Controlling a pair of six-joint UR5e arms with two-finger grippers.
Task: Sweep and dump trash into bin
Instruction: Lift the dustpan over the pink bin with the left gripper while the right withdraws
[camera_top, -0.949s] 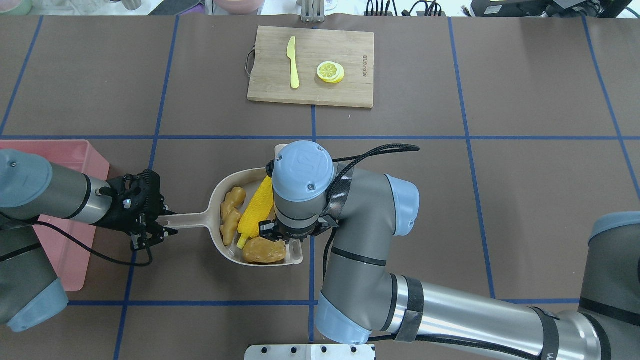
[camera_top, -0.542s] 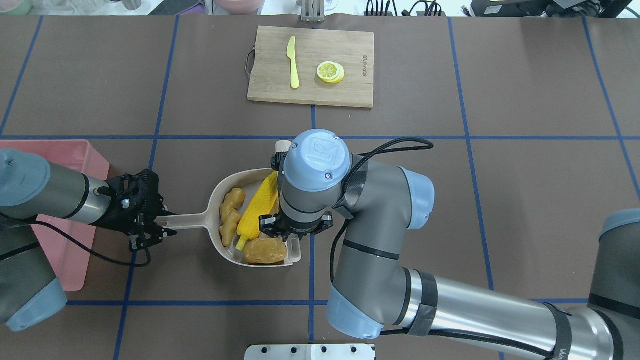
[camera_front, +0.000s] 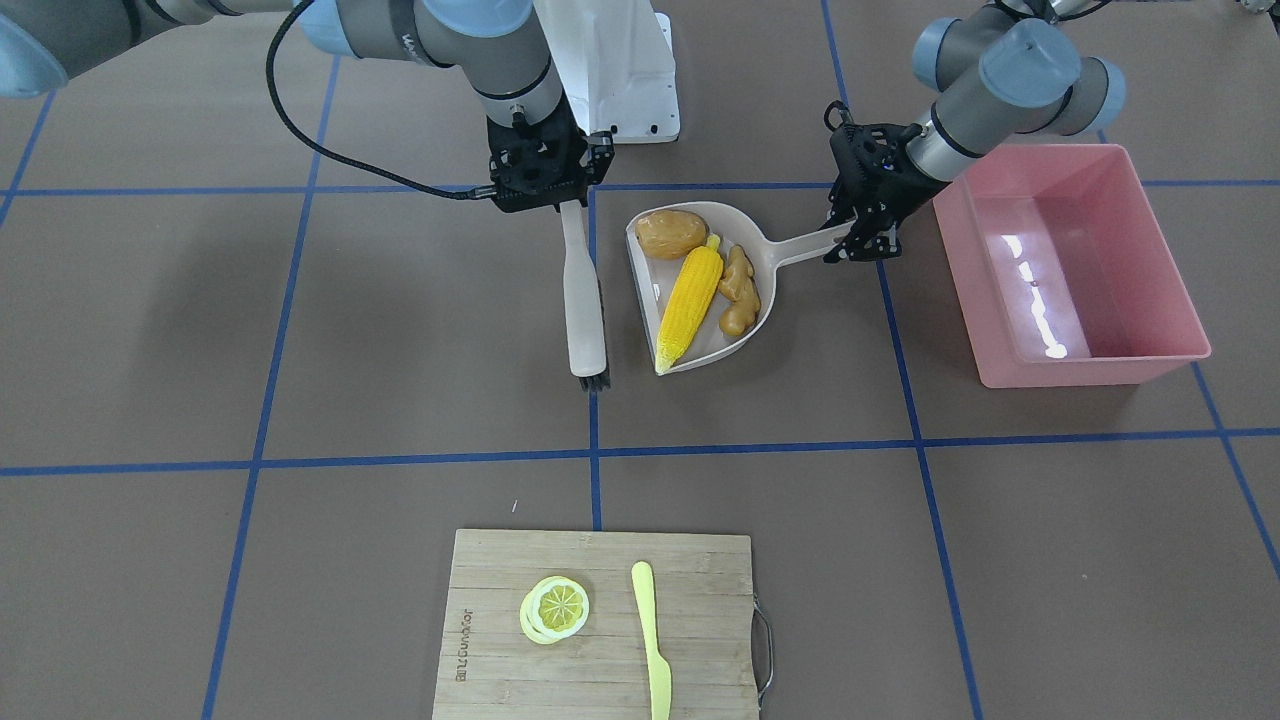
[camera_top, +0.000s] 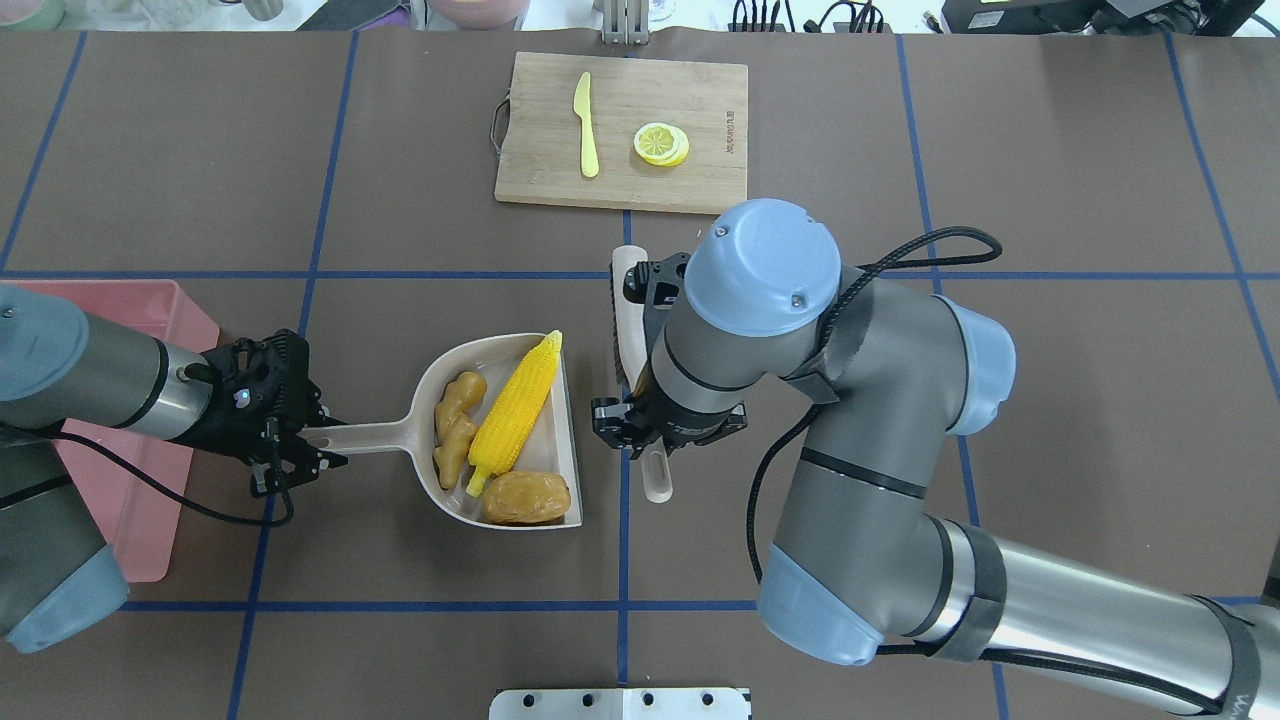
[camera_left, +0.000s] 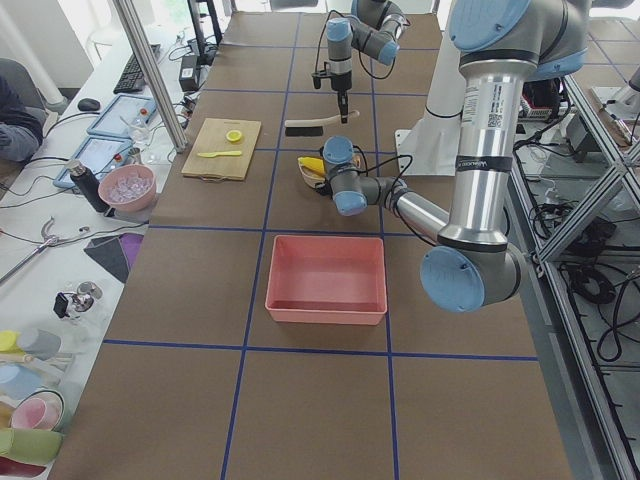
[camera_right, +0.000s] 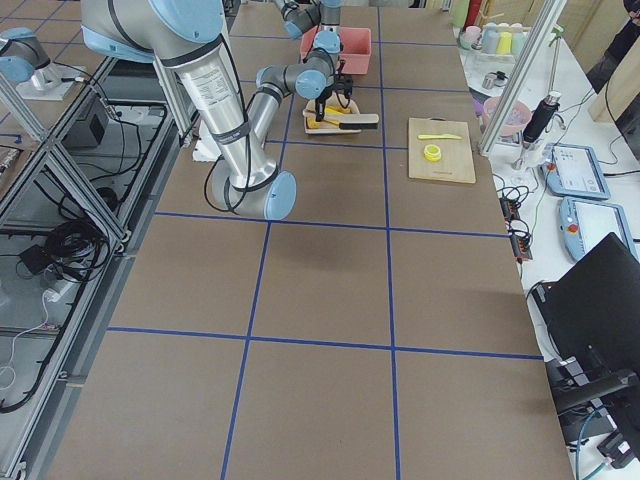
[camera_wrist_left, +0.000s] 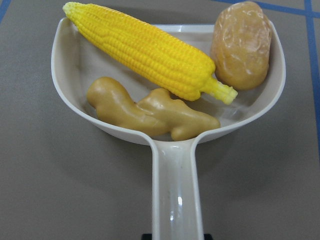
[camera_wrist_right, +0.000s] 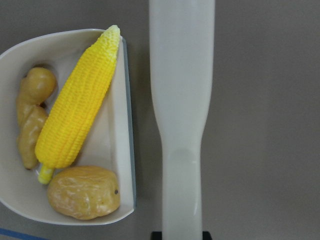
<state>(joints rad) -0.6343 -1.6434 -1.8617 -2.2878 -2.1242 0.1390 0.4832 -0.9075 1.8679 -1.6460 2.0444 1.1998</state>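
Observation:
The corn cob (camera_top: 513, 415), the potato (camera_top: 526, 497) and the ginger root (camera_top: 455, 428) lie in the beige dustpan (camera_top: 547, 445) near the table's middle. My left gripper (camera_top: 300, 450) is shut on the dustpan's handle (camera_top: 365, 437). The left wrist view shows the handle (camera_wrist_left: 177, 195) running up to the loaded pan. The pink bin (camera_top: 170, 310) stands at the left edge, partly hidden under my left arm. My right gripper (camera_top: 655, 440) is shut on the white brush (camera_front: 583, 300), held just right of the pan's open edge and apart from it.
A wooden cutting board (camera_top: 622, 132) at the far middle carries a yellow knife (camera_top: 585, 125) and a lemon slice (camera_top: 661, 143). The robot's white base plate (camera_top: 620, 703) is at the near edge. My right arm stretches over the near right of the table.
My right gripper has moved right with the brush, off the dustpan's mouth, so the whole corn cob now shows. My left gripper still holds the handle, shifted slightly.

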